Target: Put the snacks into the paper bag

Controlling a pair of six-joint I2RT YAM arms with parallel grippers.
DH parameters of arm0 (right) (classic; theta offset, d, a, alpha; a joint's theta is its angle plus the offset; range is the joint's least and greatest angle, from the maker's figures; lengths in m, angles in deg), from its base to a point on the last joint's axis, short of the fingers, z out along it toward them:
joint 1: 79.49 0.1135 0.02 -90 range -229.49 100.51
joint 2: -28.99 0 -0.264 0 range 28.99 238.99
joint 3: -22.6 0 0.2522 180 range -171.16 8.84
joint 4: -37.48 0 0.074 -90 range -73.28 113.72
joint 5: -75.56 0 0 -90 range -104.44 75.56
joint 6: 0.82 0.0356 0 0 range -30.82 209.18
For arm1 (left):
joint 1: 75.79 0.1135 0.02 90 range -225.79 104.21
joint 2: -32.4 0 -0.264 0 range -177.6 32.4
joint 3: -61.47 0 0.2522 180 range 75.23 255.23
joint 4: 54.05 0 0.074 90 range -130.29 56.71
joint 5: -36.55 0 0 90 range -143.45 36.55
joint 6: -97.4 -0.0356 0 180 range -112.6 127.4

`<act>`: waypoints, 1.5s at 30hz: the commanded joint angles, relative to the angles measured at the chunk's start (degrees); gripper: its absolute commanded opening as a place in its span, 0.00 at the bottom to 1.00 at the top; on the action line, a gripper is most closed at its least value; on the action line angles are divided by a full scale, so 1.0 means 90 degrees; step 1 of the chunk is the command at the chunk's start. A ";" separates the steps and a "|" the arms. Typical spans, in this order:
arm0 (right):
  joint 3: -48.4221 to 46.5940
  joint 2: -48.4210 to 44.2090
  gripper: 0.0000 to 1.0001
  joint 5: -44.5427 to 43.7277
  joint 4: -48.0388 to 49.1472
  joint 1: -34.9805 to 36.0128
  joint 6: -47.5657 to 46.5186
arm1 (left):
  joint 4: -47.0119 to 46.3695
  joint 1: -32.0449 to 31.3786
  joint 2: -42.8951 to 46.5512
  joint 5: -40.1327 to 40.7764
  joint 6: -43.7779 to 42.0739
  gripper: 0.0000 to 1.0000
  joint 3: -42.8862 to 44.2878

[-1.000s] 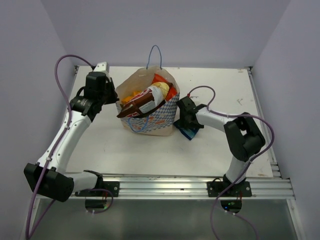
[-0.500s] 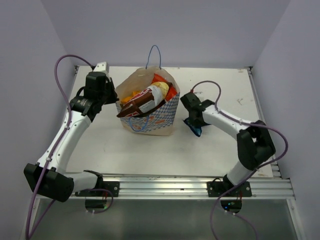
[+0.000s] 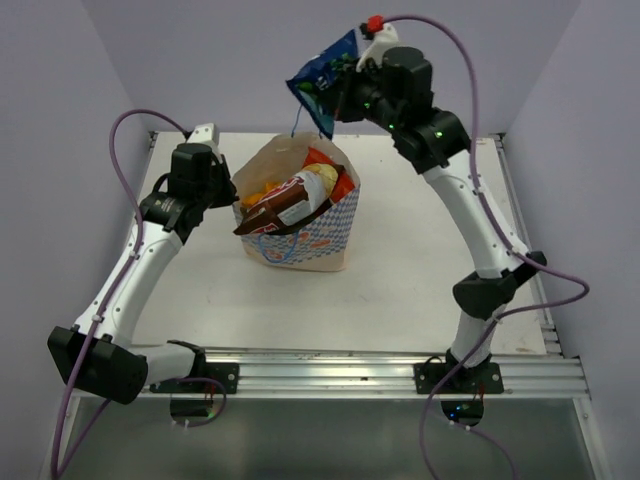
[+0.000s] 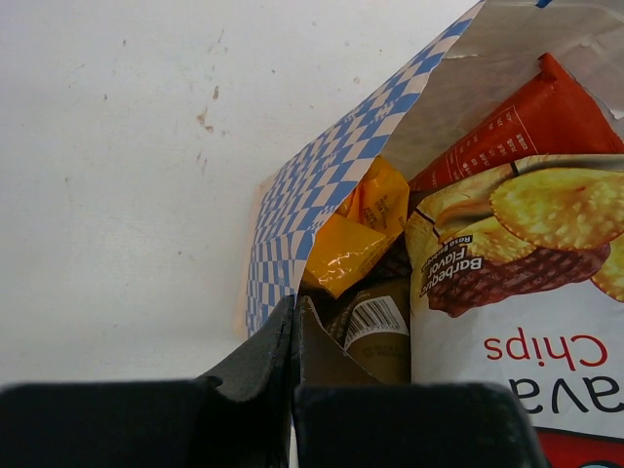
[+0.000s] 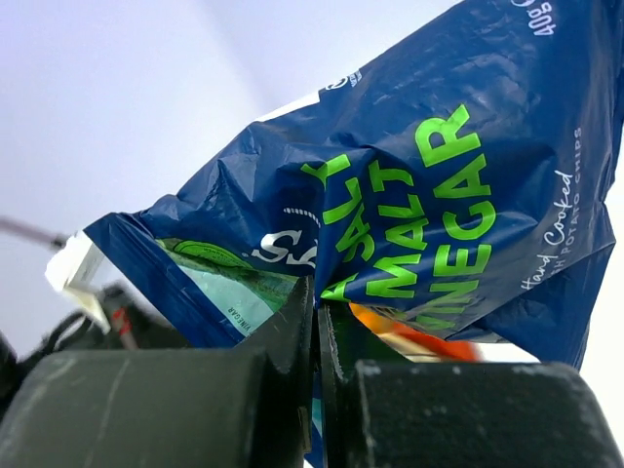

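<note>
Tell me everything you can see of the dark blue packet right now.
The dark blue packet is glossy, crinkled film with bright green lettering reading SALT MALT VINEGAR and thin white script. The right gripper pinches one edge, fingers shut. The packet hangs tilted in mid-air, high above the table. In the top view it sits just past the far rim of the paper bag, touching nothing but the gripper.

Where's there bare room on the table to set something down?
Free: white tabletop right of the cream checkered paper bag, and between it and the aluminium front rail. Crowded: the bag's left side, pinched by the left gripper.
</note>
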 commanded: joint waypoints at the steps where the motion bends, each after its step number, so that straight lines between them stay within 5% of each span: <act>1: 0.0013 0.1227 0.00 0.1838 -0.0324 0.0495 0.0317 | -0.0474 0.0048 0.0127 -0.0083 -0.0070 0.00 0.0024; 12: 0.0062 0.1893 0.00 0.2191 -0.1306 0.1220 0.0581 | -0.0503 0.0058 0.0225 -0.0054 -0.0001 0.00 -0.0093; 21: 0.0110 0.1649 0.00 0.1108 -0.2987 0.1308 0.0093 | -0.0591 0.0058 0.0303 -0.0064 0.0086 0.00 -0.0190; 33: 0.0962 0.1971 0.03 0.0551 -0.2297 0.1513 -0.0386 | -0.0572 0.0058 0.0576 -0.0386 0.0408 0.00 -0.0122; 37: -0.0218 0.2127 0.50 0.0221 -0.2334 0.1523 -0.0629 | -0.0484 0.0058 0.0704 -0.0444 0.0506 0.00 -0.0073; 41: -0.1858 0.1856 0.68 -0.0385 -0.2249 0.1513 -0.1049 | -0.0396 0.0039 0.0801 -0.0513 0.0536 0.00 -0.0044; 45: -0.1453 0.0655 0.80 -0.0572 -0.1651 0.1513 -0.1128 | -0.0347 0.0009 0.0821 -0.0474 0.0526 0.00 -0.0093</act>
